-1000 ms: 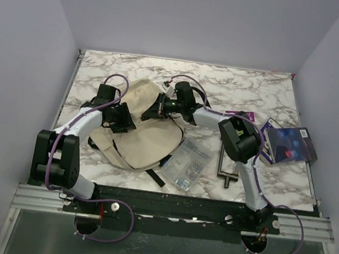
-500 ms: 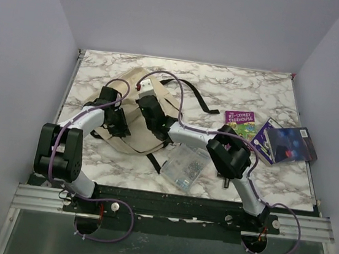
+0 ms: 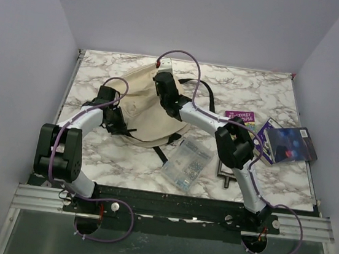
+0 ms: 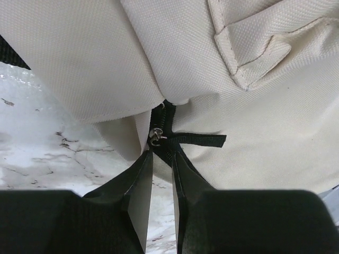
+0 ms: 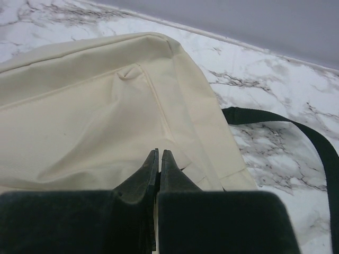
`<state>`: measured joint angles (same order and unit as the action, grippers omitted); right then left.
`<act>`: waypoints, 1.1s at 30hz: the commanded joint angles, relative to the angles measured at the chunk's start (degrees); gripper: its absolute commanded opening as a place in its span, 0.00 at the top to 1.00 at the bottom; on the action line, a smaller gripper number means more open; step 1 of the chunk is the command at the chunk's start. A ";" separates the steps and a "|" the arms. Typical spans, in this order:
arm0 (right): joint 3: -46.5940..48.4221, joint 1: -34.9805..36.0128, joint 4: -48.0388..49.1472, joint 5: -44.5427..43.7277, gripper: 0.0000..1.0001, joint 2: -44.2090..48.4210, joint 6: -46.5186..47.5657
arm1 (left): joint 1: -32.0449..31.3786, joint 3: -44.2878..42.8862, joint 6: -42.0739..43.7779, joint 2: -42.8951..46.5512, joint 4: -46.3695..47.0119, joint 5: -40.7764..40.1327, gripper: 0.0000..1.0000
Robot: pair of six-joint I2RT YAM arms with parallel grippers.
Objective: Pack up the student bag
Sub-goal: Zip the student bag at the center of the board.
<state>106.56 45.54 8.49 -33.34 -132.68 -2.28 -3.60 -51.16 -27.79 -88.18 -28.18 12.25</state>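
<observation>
Top external view, near edge first: the small clear plastic pouch (image 3: 185, 163) lies close to our arm bases, untouched. A dark metal clip-like piece (image 3: 226, 173) sits just beside it, half under the right arm (image 3: 235, 144).

Beyond them the large cream fabric student bag (image 3: 141, 108) now lies spread at the middle-left of the marble table (image 3: 285, 95). A second ago it sat nearer and bunched. Half a second ago it was hauled across the table. It has ended shifted toward the far side, with its black strap (image 3: 205, 95) trailing right. The right arm partly covers a purple paperback (image 3: 240, 117). The dark blue book (image 3: 290, 144) to its right has not moved.

Left wrist view: left jaws are narrow and have been closing. Their tips flank the black zip end, and the small metal zip pull (image 4: 155, 136) is just beyond them. We cannot tell whether they have bitten yet.

Right wrist view: right jaws are fully closed, tips together against cream fabric near the student bag's far edge. We cannot tell whether a fold is pinched, though the student bag followed this arm.

Reading: repositioning looks finished, and the zip now faces the left arm (image 3: 81, 119). Nothing is packed. We judge that opening the zip is the step in hand.
</observation>
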 commanded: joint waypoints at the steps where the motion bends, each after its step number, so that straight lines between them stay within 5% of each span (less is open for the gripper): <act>1: 2.07 -1.61 -0.21 5.30 1.00 0.72 -1.74 | 0.47 0.38 3.21 3.59 -2.45 1.17 0.70; 4: 1.45 -1.24 -3.34 10.24 1.00 2.61 -5.26 | 0.52 3.01 3.10 12.32 3.58 3.81 0.35; 9: -3.49 -1.07 -3.09 16.59 1.00 6.66 -10.98 | 1.73 -2.32 -0.81 12.28 6.21 3.88 0.17; 13: -4.88 -1.07 -2.93 18.30 1.00 7.72 -14.24 | 1.75 -8.00 -3.29 3.00 5.81 2.53 0.15; 19: -3.77 -0.96 -3.05 15.39 1.00 5.92 -12.83 | 0.83 -16.20 -5.07 -7.93 0.84 0.85 0.28; 24: 1.12 0.78 -1.77 -3.99 1.00 0.57 0.24 | -0.63 -31.91 1.12 -22.15 -20.29 -8.84 0.35; 33: 2.75 -3.52 1.79 -6.42 1.00 -2.78 6.12 | -0.76 -31.57 2.25 -22.10 -22.74 -15.80 0.36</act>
<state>105.84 46.24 7.55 -35.09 -133.19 1.37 -4.95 -82.17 -27.11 -110.52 -45.30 2.79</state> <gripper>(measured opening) 0.008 0.629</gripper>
